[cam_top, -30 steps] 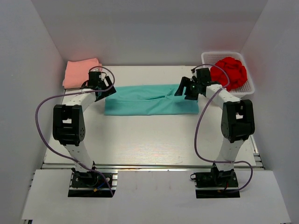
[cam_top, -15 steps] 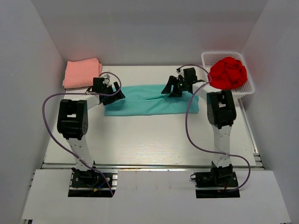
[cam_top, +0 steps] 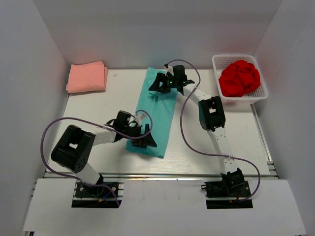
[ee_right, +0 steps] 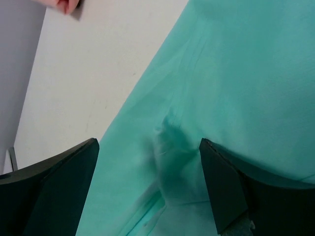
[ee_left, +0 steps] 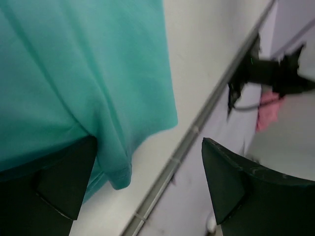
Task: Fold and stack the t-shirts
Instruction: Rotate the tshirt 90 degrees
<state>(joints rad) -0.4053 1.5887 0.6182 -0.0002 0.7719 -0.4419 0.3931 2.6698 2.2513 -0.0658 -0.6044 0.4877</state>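
Left gripper [cam_top: 143, 142]: splayed wide, lower end of teal t-shirt [cam_top: 160, 114], frame centre. Right gripper [cam_top: 165, 87]: likewise splayed, upper end.

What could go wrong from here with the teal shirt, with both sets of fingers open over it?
1. The near corner of the teal t-shirt lies close to the table's edge rail; dragging it nearer could let it hang over.
2. A bunched wrinkle sits between the right fingers; folding now may lock it in.
3. The left fingers overlap the hem and might snag it when lifting.
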